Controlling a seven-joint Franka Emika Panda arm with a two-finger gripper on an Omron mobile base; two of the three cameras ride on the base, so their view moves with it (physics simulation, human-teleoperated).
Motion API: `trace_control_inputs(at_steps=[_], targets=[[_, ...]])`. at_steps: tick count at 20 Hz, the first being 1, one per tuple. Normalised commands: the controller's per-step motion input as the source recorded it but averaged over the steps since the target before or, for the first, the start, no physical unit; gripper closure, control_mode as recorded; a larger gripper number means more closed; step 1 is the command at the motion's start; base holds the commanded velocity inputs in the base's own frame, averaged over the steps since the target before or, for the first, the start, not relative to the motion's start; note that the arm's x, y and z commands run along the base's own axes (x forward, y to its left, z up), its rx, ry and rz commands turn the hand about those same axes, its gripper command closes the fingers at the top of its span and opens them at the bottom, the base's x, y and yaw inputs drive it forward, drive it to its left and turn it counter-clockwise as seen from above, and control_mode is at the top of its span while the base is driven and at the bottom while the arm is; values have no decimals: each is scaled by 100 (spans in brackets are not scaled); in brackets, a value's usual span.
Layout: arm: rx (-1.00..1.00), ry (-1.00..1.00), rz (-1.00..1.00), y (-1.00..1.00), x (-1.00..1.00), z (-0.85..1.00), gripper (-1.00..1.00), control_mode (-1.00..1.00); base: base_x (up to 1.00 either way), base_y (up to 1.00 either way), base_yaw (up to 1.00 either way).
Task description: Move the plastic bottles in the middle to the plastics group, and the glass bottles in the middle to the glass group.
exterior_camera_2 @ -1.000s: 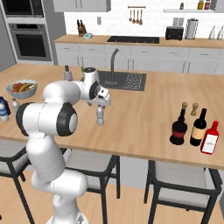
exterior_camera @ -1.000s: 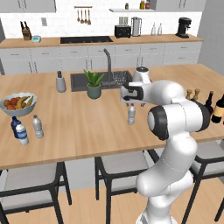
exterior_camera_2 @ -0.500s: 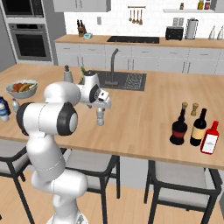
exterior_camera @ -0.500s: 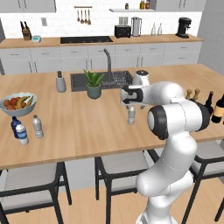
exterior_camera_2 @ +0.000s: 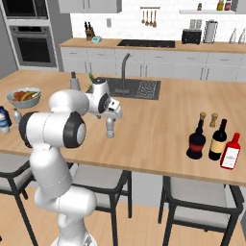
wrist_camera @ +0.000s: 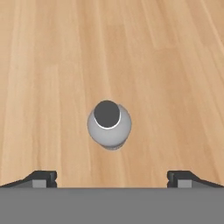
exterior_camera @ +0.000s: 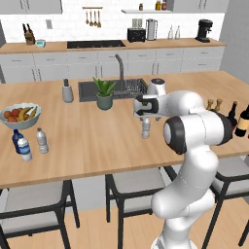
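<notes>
looking from the left base view, the arm bends over the wooden counter [exterior_camera: 87, 141] with its claw [exterior_camera: 145, 115] pointing down just above a small clear water bottle [exterior_camera: 146, 128] that stands upright in the middle of the counter. far to the left, near the counter's front edge, a second clear bottle [exterior_camera: 42, 141] stands just beside a dark blue bottle [exterior_camera: 16, 139] and a pale bottle with a blue label [exterior_camera: 24, 149]; a fruit bowl [exterior_camera: 19, 115] sits behind them. at the right edge, partly behind the arm, stand a dark bottle [exterior_camera: 232, 115] and a brown wine bottle [exterior_camera: 243, 121]. a potted plant [exterior_camera: 104, 94] and a sink [exterior_camera: 116, 88] lie farther back.

from the right base view, the claw [exterior_camera_2: 111, 116] hangs directly over the same water bottle [exterior_camera_2: 110, 128], whose cap is just below it. on the right of the counter stand a wide dark bottle with a red label [exterior_camera_2: 196, 140], a slimmer dark bottle [exterior_camera_2: 217, 140] beside it and a red bottle [exterior_camera_2: 231, 151] at the far right. the fruit bowl [exterior_camera_2: 25, 97] is at the left, with bottles too small to tell apart at the left edge.

in the hand view, the water bottle [wrist_camera: 109, 124] is seen from straight above, its round cap centred between the two fingertips [wrist_camera: 41, 178], which are spread wide apart and touch nothing. the claw is released, holding nothing.
</notes>
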Motion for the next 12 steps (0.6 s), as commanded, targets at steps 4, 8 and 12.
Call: trace_control_inputs(at_steps=[4, 8, 12], targets=[[0, -2, 3, 0, 14, -3, -100, -100, 0, 0, 0], [0, 0, 3, 0, 12, -15, -100, -100, 0, 0, 0], [0, 0, 2, 0, 14, -13, -100, -100, 0, 0, 0]])
